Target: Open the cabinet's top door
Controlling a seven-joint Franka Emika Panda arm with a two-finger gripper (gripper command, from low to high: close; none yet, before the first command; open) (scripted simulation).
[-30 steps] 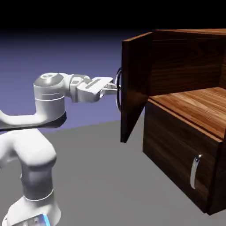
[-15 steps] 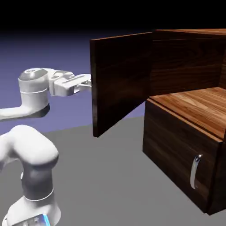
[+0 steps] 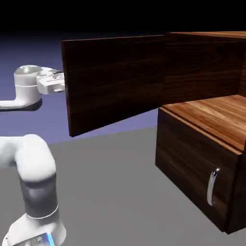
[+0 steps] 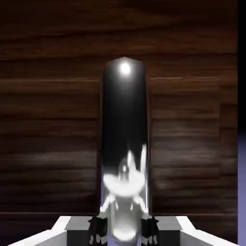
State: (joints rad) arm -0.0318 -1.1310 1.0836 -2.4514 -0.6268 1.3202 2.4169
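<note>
The dark walnut cabinet (image 3: 202,144) fills the exterior view's right. Its top door (image 3: 115,79) stands swung wide open toward the left, showing me its inner wood face. My gripper (image 3: 61,82) is at the door's free edge, only its fingertips hidden by the panel. In the hand view the door's silver bar handle (image 4: 124,144) rises large between my two dark fingertips (image 4: 98,229), against the door's wood grain (image 4: 48,120). The gripper (image 4: 124,230) is shut on that handle.
The lower panel (image 3: 192,168) is shut, its short silver handle (image 3: 212,186) at the right. The open top compartment's wooden floor (image 3: 216,113) shows above it. Grey table surface (image 3: 110,192) lies in front of the cabinet, below the swung door.
The top door has swung much further open to the left. My hand has travelled left with the handle and is still in view, with only its fingertips hidden behind the door's edge.
</note>
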